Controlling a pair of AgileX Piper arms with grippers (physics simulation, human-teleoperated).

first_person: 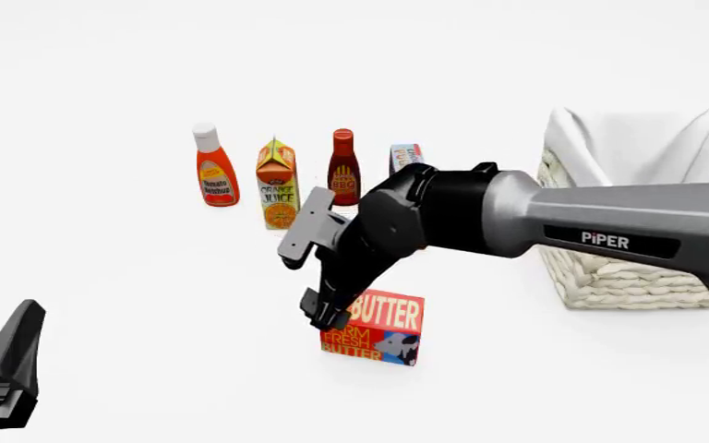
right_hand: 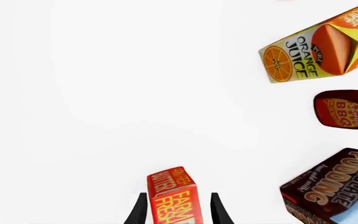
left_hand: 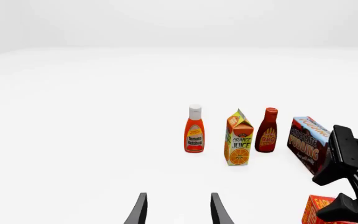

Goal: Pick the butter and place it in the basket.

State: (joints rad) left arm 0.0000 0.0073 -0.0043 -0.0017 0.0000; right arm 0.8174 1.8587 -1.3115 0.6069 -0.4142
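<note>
The butter (first_person: 375,329) stands on the white tabletop (first_person: 145,305) toward its near edge, roughly midway across, well apart from the basket (first_person: 626,268), which sits toward the right edge. The right gripper (right_hand: 177,210) reaches down at the box's left end; in the right wrist view the butter (right_hand: 174,196) lies between its two fingers (right_hand: 140,211), which are parted about as wide as the box, though whether the pads press on it cannot be told. The right arm (first_person: 601,226) stretches in from the right edge, in front of the basket. Farther back stands a row: a ketchup bottle (first_person: 214,168), an orange juice carton (first_person: 277,185), a BBQ sauce bottle (first_person: 343,169) and a chocolate pudding box (first_person: 404,159), partly hidden behind the arm. The left gripper (left_hand: 177,210) sits low at the near left corner, its fingers (left_hand: 140,210) parted and holding nothing.
</note>
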